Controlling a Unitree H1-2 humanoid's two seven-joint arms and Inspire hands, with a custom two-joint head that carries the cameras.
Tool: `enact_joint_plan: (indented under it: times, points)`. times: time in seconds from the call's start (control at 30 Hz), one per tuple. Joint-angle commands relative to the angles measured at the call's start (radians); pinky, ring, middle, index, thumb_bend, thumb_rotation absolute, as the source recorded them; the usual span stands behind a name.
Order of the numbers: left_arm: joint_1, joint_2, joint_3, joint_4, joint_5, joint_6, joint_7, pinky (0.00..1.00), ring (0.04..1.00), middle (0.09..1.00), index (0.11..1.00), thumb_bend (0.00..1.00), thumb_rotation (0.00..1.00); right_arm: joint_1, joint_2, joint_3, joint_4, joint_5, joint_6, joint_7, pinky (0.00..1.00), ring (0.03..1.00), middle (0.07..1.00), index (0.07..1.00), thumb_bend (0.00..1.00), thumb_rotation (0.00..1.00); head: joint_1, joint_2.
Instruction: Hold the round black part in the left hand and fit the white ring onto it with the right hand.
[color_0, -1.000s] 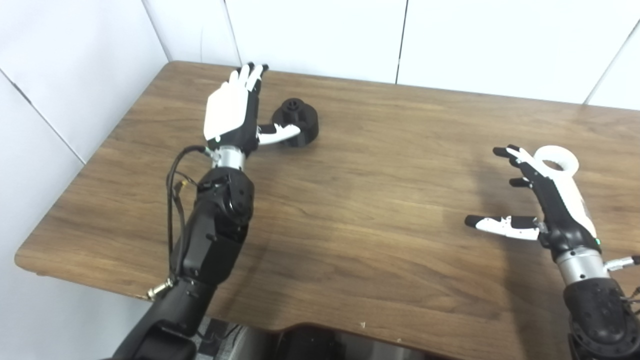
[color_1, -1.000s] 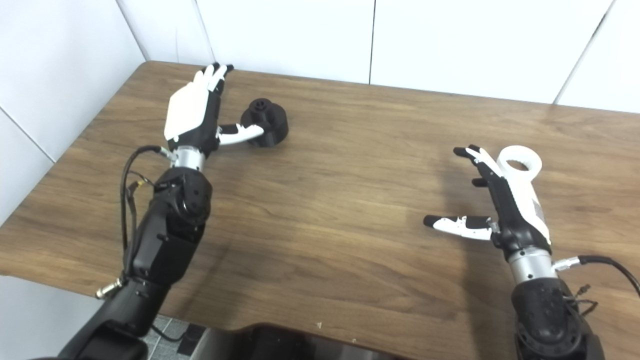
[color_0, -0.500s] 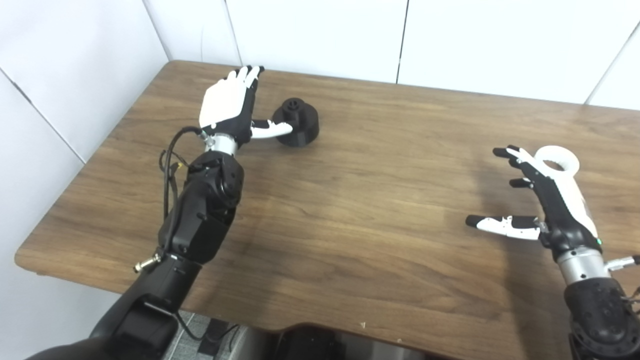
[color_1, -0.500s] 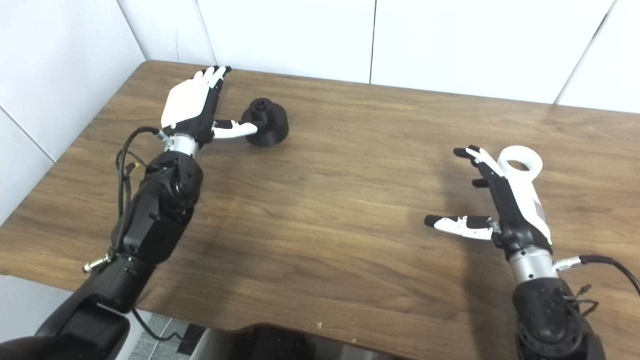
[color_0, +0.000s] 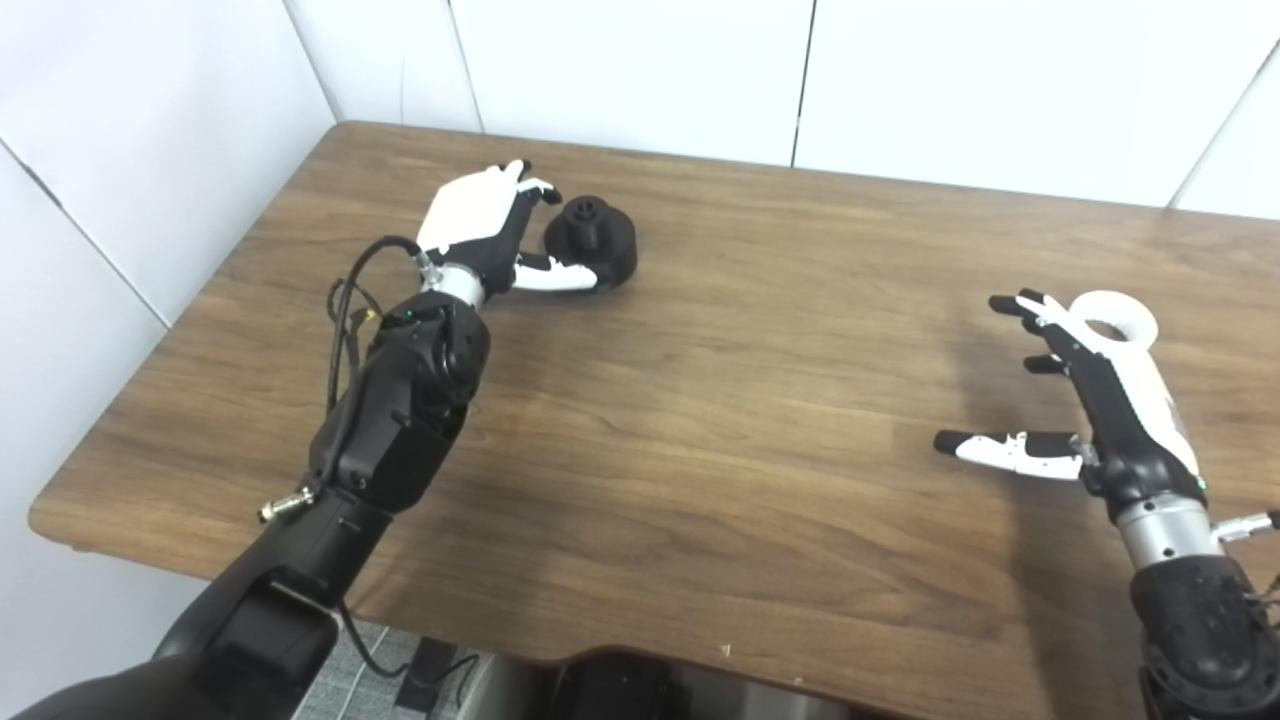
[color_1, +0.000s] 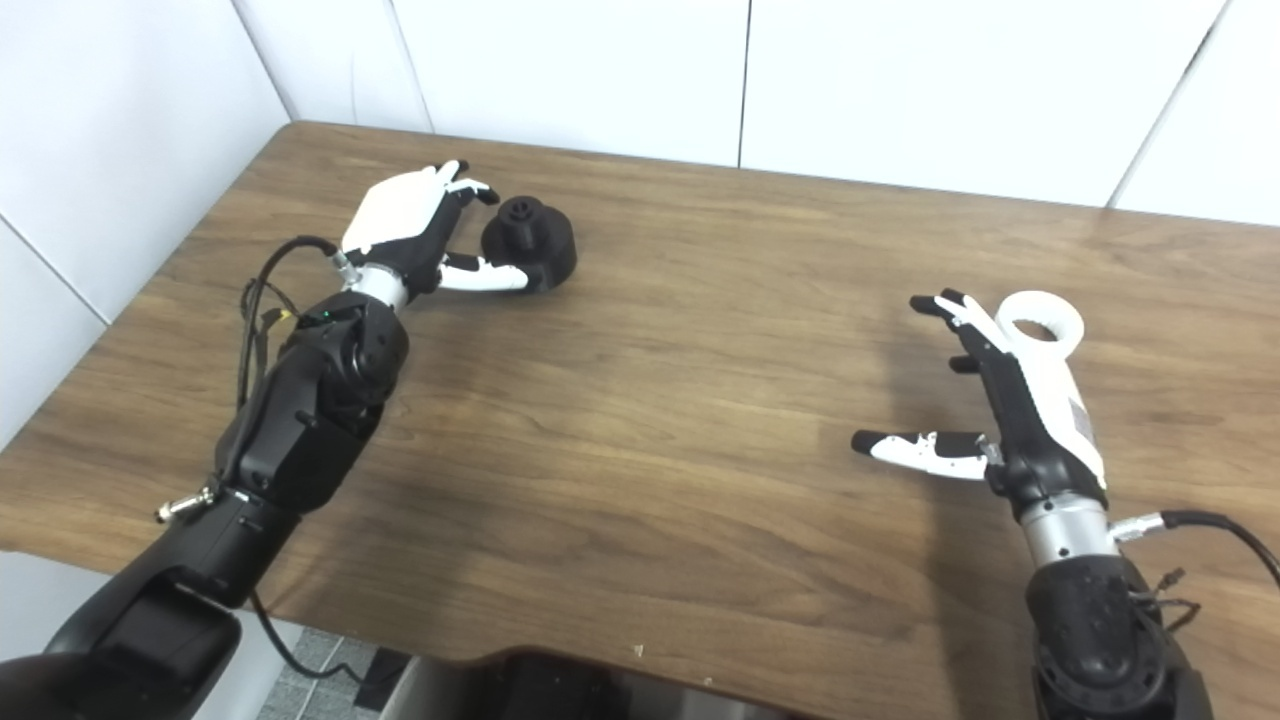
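The right hand (color_0: 1110, 400) is held open near the front right of the brown wooden table (color_0: 700, 430), fingers spread, nothing gripped. The white plastic ring (color_0: 1112, 318) lies just beyond it. Farther back left, the left hand (color_0: 490, 230) is curled, not closed, around the round black part (color_0: 595, 240), thumb touching it.

wooden table (color_0: 700, 420): dark walnut-grain top, rounded corners, a curved cut-out in the near edge. small pale speck (color_0: 726, 650) on the surface close to that edge. white panelled wall (color_0: 620, 70) behind and to the left, with thin dark seams between panels.
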Motion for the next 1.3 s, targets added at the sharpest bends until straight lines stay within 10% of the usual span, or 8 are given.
enact_joint_plan:
  times: [0.0,0.6,1.27]
  points:
    - [-0.049,0.033,0.002,-0.007,-0.008,-0.012,-0.001,1.0,1.0,1.0,0.804,1.0,0.58,-0.034,-0.005,-0.011,-0.039,-0.004,-0.04,-0.018,0.77,0.901,0.939,0.848,0.84,0.18,0.0,0.001]
    - [-0.083,0.016,-0.073,0.107,0.001,-0.015,0.024,1.0,1.0,1.0,0.843,1.0,0.56,-0.017,-0.015,-0.032,-0.063,0.003,-0.044,-0.012,0.77,0.908,0.946,0.85,0.85,0.17,-0.023,0.013]
    - [-0.14,-0.046,-0.087,0.33,-0.029,-0.104,0.29,1.0,1.0,1.0,0.823,1.0,0.46,0.003,-0.021,-0.048,-0.109,0.0,-0.005,0.012,0.75,0.889,0.943,0.842,0.85,0.16,-0.037,0.029]
